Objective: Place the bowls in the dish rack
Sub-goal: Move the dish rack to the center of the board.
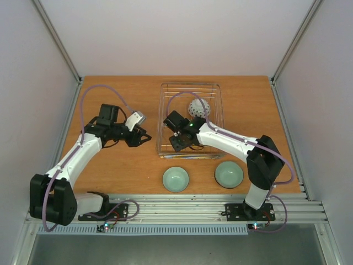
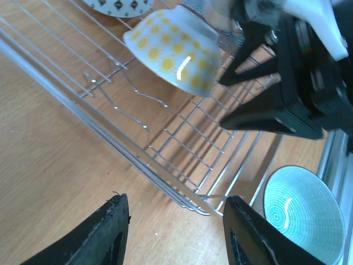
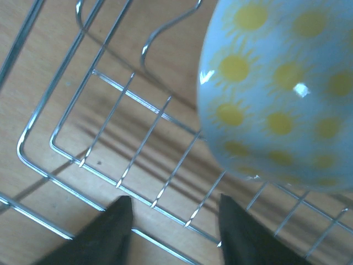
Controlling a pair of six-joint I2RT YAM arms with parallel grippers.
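Both claws are spread and pinching nothing. Your right claw (image 3: pixel 175 223) hangs low inside the dish rack (image 1: pixel 215 96), at its lower-left corner in the overhead view. Its fingers are apart over the wire floor, and the yellow-sun bowl (image 3: pixel 276 94) lies just above them toward the upper right of the right wrist frame, tipped on its side among the tines. No finger touches it, so I judge that bowl delivered.

Further up the rack, near the middle of the overhead frame, a white dotted bowl (image 1: pixel 198 107) also lies inside. With a finely patterned one behind the yellow-sun bowl, that makes three bowls loaded, as far as you can see.

Your left claw (image 2: pixel 176 221) hovers open over the bare desk (image 1: pixel 127 165), just left of the rack's near rail.

Two celadon bowls are not yet loaded: one (image 1: pixel 175 179) sits below the rack at lower centre and the other (image 1: pixel 228 174) to its right, both upright on the desk. By my reckoning you are about halfway through. Any further bowl is out of sight.
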